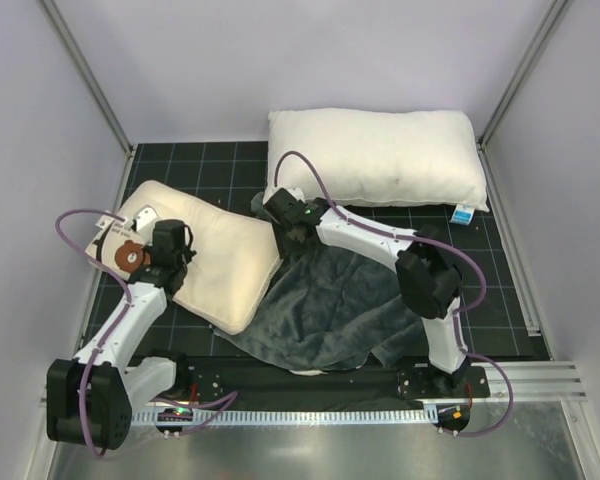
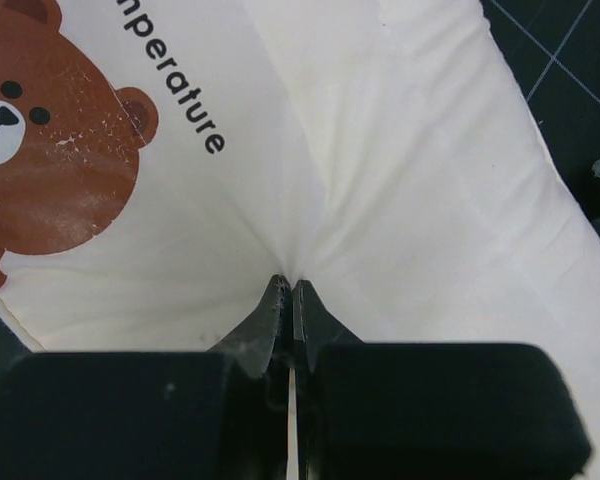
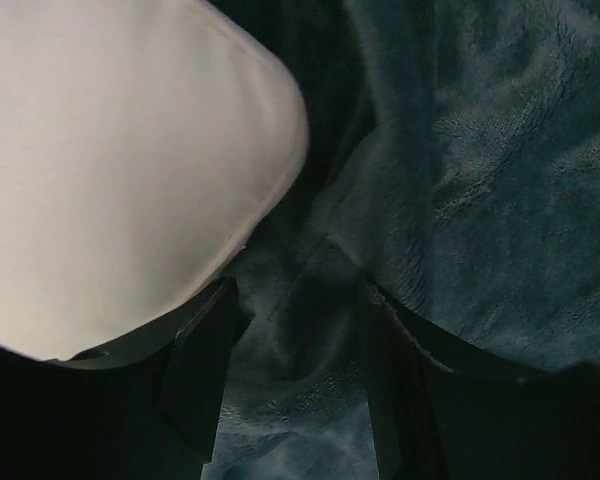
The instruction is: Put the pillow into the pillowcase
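Overhead, wrist close-ups, all on pillow (image 1: 228,258)

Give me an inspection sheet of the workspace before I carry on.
Surface: black grid mat.
Job's things: pillow lies outside the pillowcase, which lies crumpled, grey face up, beside it.
Clutter: white pillow at the back; small blue-white tag on its edge.
Grippers: left gripper shut, pinching the pillow; right gripper open around a pillowcase fold.
Cables: purple cables loop off both arms, no snag seen.
Surroundings: plain walls, metal frame posts.
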`<state>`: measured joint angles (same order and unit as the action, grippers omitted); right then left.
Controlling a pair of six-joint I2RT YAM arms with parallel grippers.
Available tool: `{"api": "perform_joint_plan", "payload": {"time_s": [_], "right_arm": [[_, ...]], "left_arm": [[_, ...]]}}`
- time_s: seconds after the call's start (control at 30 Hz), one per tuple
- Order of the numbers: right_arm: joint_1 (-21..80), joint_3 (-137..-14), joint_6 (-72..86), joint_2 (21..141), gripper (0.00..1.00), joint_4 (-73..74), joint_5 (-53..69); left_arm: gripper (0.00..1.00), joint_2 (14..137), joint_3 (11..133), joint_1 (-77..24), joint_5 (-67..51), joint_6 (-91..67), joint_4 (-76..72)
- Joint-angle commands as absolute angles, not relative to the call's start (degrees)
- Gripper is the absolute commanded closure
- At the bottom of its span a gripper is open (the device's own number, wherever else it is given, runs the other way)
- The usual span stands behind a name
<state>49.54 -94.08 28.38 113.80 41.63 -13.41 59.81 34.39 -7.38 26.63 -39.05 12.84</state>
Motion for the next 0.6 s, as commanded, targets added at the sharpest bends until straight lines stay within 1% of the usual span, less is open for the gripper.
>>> {"api": "perform_joint_plan", "payload": {"time_s": [0.0,0.03,0.07,0.1,0.13,0.17,0.23,0.27,0.3,0.33,0.37,0.4,0.43,0.47,0.5,0.53,0.57], "right_arm": [[48.43,-97.03,27.42,115.39,0.42,44.73,-17.05],[48.43,-96.94,27.33,115.66,0.40,44.91,-17.22],[48.43,-96.42,27.25,115.84,0.37,44.83,-17.40],[48.43,-96.24,27.25,116.01,0.31,44.91,-18.10],[48.43,-95.81,27.25,116.19,0.30,45.09,-18.37],[48.43,-95.71,27.25,116.37,0.30,45.26,-18.89],[48.43,-95.80,27.42,117.42,0.30,46.23,-21.35],[48.34,-95.89,27.60,117.77,0.31,46.84,-22.05],[48.43,-95.98,27.60,118.56,0.34,46.93,-23.10],[48.43,-95.80,27.51,118.91,0.35,46.93,-23.38],[48.43,-95.71,27.51,119.18,0.35,46.85,-23.73],[48.43,-95.71,27.51,119.61,0.39,46.85,-24.17],[48.34,-95.71,27.51,120.58,0.41,46.85,-25.48],[48.34,-95.80,27.60,121.02,0.46,46.93,-26.18],[48.25,-95.97,27.68,121.37,0.52,47.28,-26.80],[47.99,-96.41,27.95,121.90,0.75,47.46,-27.76],[47.90,-96.76,28.21,121.90,0.85,47.90,-27.51]], "left_arm": [[0.98,57.05,37.00,-7.12,31.56,-39.46,9.58],[0.96,56.78,36.83,-7.03,31.38,-39.11,9.49],[0.91,56.52,36.91,-7.03,31.03,-38.68,9.58],[0.88,56.17,37.00,-7.03,29.81,-38.50,9.58],[0.85,55.99,37.09,-7.21,28.84,-38.24,9.67],[0.80,55.99,37.18,-7.29,27.96,-38.23,9.84],[0.73,56.34,37.62,-7.56,24.98,-38.32,10.02],[0.66,56.42,37.88,-7.73,24.53,-38.32,10.63],[0.62,56.86,38.14,-8.00,24.17,-38.32,11.07],[0.58,56.95,38.67,-8.26,23.82,-38.32,11.51],[0.50,56.95,38.93,-8.70,23.56,-37.97,12.04],[0.48,56.87,39.20,-9.05,23.38,-37.97,12.91],[0.46,56.52,39.63,-9.31,22.60,-37.79,13.27],[0.41,56.34,39.90,-10.19,22.07,-37.44,13.45],[0.40,56.25,40.08,-10.80,21.89,-37.18,14.23],[0.38,56.16,40.60,-11.51,21.36,-36.92,14.41],[0.38,56.16,40.87,-12.64,21.10,-36.65,14.68]]}}
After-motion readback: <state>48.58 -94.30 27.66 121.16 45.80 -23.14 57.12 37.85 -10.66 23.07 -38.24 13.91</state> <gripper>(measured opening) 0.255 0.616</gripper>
